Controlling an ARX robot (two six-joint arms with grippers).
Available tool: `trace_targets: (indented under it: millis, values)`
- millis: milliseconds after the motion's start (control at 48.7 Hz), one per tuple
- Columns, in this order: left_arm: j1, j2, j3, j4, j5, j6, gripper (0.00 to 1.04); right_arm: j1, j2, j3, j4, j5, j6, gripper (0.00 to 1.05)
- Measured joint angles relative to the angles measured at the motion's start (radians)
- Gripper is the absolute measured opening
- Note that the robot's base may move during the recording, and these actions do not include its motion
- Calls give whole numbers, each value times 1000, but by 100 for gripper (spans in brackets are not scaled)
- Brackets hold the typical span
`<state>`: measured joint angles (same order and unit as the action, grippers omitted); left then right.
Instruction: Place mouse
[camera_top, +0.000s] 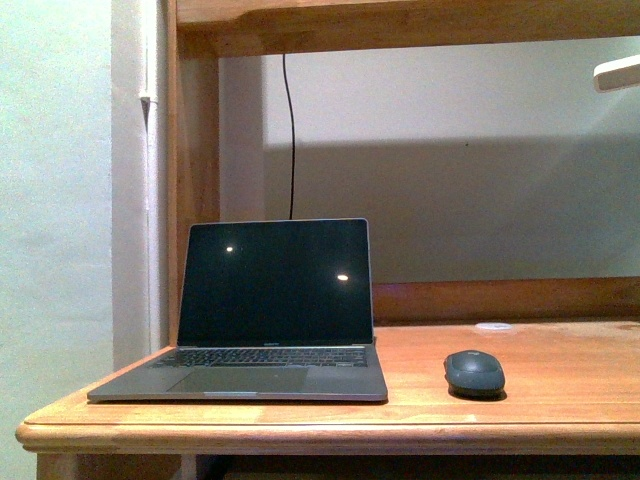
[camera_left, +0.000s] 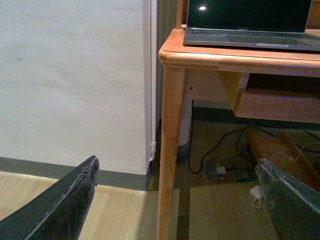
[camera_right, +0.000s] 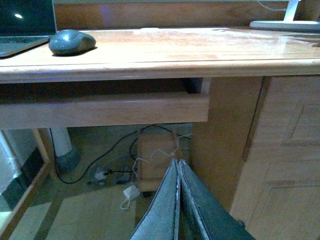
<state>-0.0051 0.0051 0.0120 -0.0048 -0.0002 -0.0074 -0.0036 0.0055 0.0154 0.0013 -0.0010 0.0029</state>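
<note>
The mouse (camera_top: 474, 373) is a small dark grey oval with a domed top. It lies on the wooden desk (camera_top: 560, 375) to the right of the open laptop (camera_top: 270, 310), near the front edge. It also shows in the right wrist view (camera_right: 71, 42). Neither arm shows in the front view. My left gripper (camera_left: 177, 167) is open and empty, low beside the desk's left leg (camera_left: 170, 150). My right gripper (camera_right: 178, 162) is shut and empty, below the desk's front edge, apart from the mouse.
A small flat white disc (camera_top: 493, 326) lies at the back of the desk. A white lamp base (camera_right: 285, 24) stands at the desk's far right. A drawer front (camera_right: 105, 110) hangs under the desktop. Cables and an adapter (camera_right: 131, 192) lie on the floor.
</note>
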Motion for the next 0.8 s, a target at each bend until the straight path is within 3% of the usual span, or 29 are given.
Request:
trace_targets:
  millis: [226, 267, 493, 801]
  values:
    - [0, 0, 0, 0, 0, 0, 97, 0, -1, 0, 0, -2, -1, 3]
    - [0, 0, 0, 0, 0, 0, 97, 0, -1, 0, 0, -1, 0, 8]
    - [0, 0, 0, 0, 0, 0, 97, 0, -1, 0, 0, -1, 0, 55]
    - [0, 0, 0, 0, 0, 0, 97, 0, -1, 0, 0, -1, 0, 96]
